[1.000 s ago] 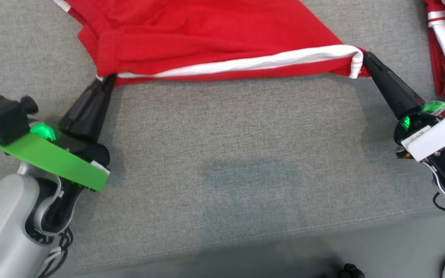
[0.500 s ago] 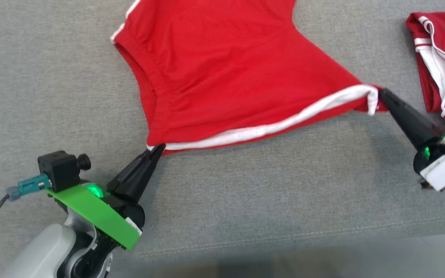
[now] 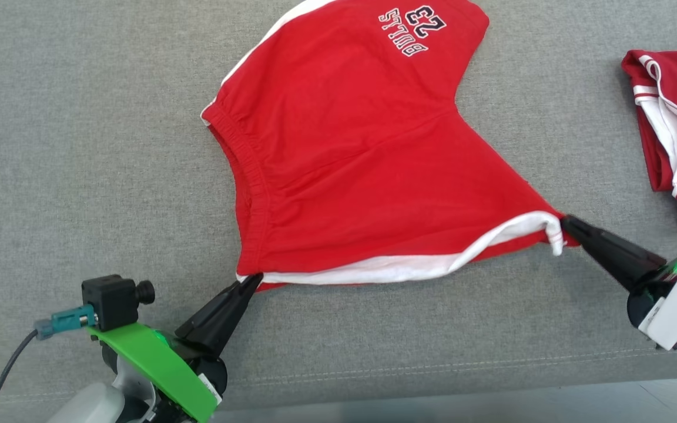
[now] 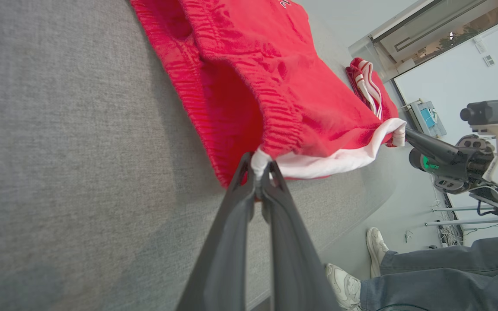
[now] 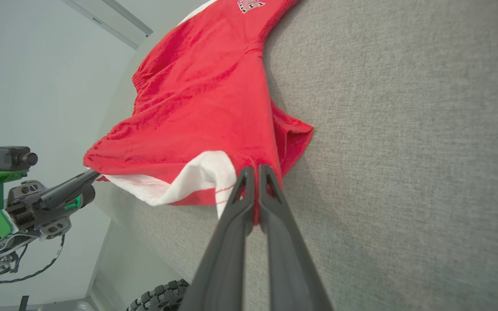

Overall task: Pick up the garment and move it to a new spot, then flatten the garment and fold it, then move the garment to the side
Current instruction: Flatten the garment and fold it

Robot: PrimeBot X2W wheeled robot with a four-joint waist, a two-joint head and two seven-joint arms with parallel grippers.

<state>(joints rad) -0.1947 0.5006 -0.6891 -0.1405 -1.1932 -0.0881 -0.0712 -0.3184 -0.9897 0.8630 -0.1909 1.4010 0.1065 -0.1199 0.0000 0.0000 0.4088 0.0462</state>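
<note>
Left gripper [image 3: 254, 280] pinches the red shorts [image 3: 362, 176] at the waistband corner; right gripper [image 3: 565, 222] pinches the white-trimmed hem corner.

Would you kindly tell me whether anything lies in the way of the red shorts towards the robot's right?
Yes: a second red garment with white stripes lies on the grey cushion, just past the right gripper, whose jaws pinch a corner of the shorts.

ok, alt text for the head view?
Red shorts lie on a grey cushion, pinched at the near edge by both tools: left tool on the waistband corner, right tool on the white-trimmed hem. Another red garment lies far right.
</note>
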